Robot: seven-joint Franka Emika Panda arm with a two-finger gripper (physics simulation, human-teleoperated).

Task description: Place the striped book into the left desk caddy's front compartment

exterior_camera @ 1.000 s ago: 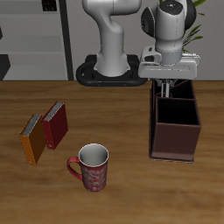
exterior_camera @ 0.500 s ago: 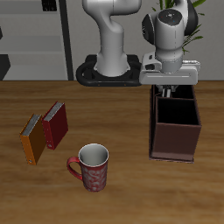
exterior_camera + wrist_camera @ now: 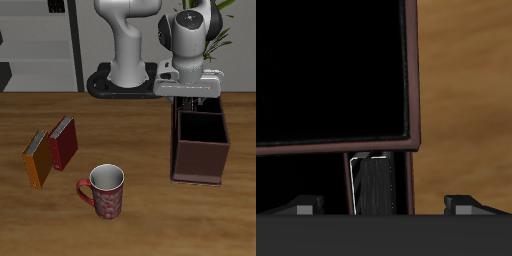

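The book [image 3: 372, 182] stands inside the caddy [image 3: 200, 150] (a narrow slot, which compartment I cannot tell), jaws open and empty above it, so placement looks done; next, lift clear.

Claw [image 3: 190, 103]: in the exterior view its fingertips show above the left desk caddy [image 3: 200, 145], one on each side of the book, so the jaws can be seen spread wide there. Striped book [image 3: 373, 185]: only a narrow upright sliver shows in the wrist view, cut off by the claw body. Caddy interior: compartments render near black, contents indistinguishable.
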